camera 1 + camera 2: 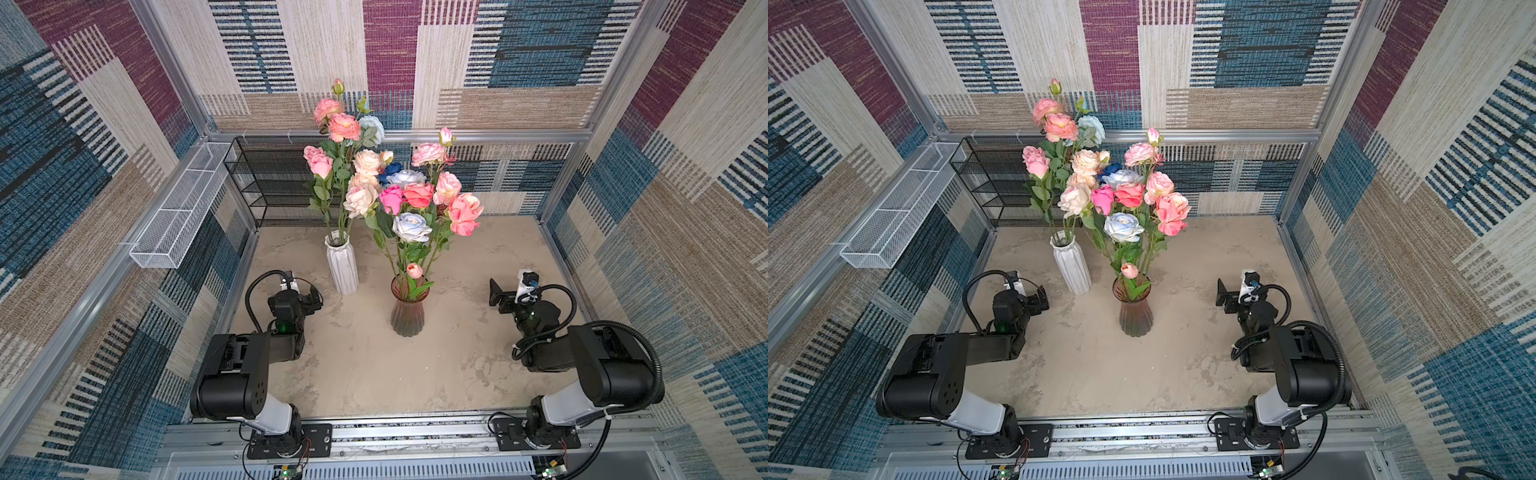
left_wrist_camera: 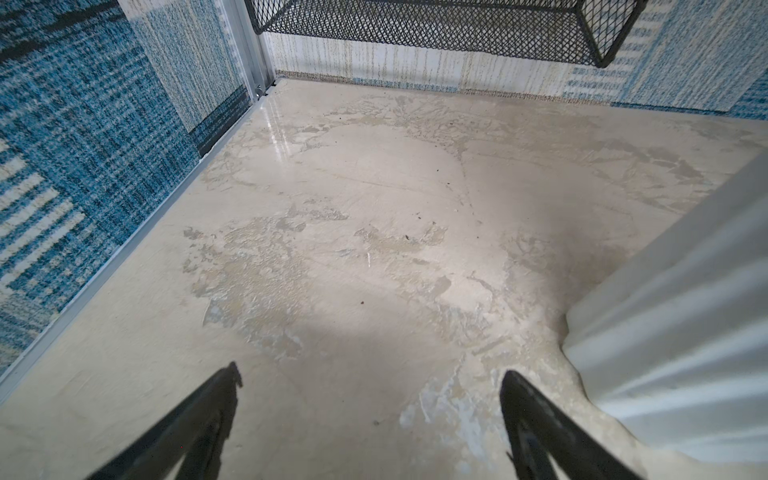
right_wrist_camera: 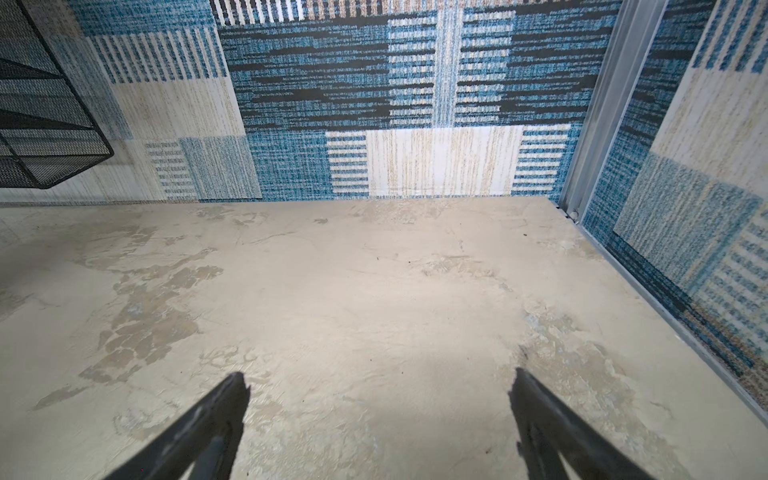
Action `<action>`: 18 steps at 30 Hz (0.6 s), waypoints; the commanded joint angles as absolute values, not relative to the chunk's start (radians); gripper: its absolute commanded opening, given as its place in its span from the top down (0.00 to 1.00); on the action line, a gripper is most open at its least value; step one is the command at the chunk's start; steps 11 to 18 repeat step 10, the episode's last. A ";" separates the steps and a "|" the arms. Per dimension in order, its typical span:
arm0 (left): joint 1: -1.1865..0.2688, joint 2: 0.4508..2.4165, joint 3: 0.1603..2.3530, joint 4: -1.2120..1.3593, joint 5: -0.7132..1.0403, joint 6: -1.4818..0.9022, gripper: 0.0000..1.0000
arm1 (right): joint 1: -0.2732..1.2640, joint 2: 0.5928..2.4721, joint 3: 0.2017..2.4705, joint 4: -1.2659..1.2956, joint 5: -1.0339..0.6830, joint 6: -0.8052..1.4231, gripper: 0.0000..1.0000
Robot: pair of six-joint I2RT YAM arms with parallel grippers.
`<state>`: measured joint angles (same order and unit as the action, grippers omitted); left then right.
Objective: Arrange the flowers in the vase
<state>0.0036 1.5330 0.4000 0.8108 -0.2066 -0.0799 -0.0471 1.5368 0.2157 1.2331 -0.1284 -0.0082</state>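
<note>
Checking hazards before any further motion: locate the flowers (image 1: 411, 226) in two vessels on the table (image 1: 374, 374), a smaller bunch in the white ribbed vase (image 1: 343, 266) and a larger, spreading bunch in the tinted glass vase (image 1: 408, 316), near each other but apart at the base, blooms mingling overhead. Confirm no loose stem on the table in both top views; cannot tell the intended vase from the pictures. Treat the left end effector (image 1: 311, 299) as released and empty, fingers (image 2: 532, 419) spread wide over bare table, hanging low and close to the white ribbed vase, one fingertip just beside its wall in the left wrist view. Treat the right end effector (image 1: 496, 296) as likewise released and empty, well apart from both vases. Expect the chief risk on the left side: swinging toward the centre without lifting first, striking the tall, narrow white ribbed vase and toppling it under a top-heavy load. Expect a second risk in reaching among the crowded blooms: snagging leaves or neighbouring stems, dragging a whole bunch out or tipping the tinted glass vase. Avoid clamping a bloom instead of a stem: crushed petals likely. Judge the task as complete or nearly so, every visible stem already in a vase; keep clear of the black mesh shelf (image 1: 266, 183) behind the flowers during any retreat.
</note>
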 commanded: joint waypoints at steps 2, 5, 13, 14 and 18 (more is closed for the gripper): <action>0.003 1.535 0.405 0.851 -0.206 -0.046 0.01 | -0.047 1.538 0.225 1.258 -0.134 -0.019 0.00; 0.003 1.535 0.405 0.851 -0.206 -0.046 0.01 | -0.047 1.540 0.229 1.253 -0.132 -0.019 0.00; 0.003 1.535 0.404 0.851 -0.204 -0.045 0.01 | -0.046 1.535 0.222 1.263 -0.133 -0.020 0.00; 0.003 1.535 0.404 0.851 -0.204 -0.045 0.01 | -0.046 1.535 0.222 1.263 -0.133 -0.020 0.00; 0.003 1.535 0.404 0.851 -0.204 -0.045 0.01 | -0.046 1.535 0.222 1.263 -0.133 -0.020 0.00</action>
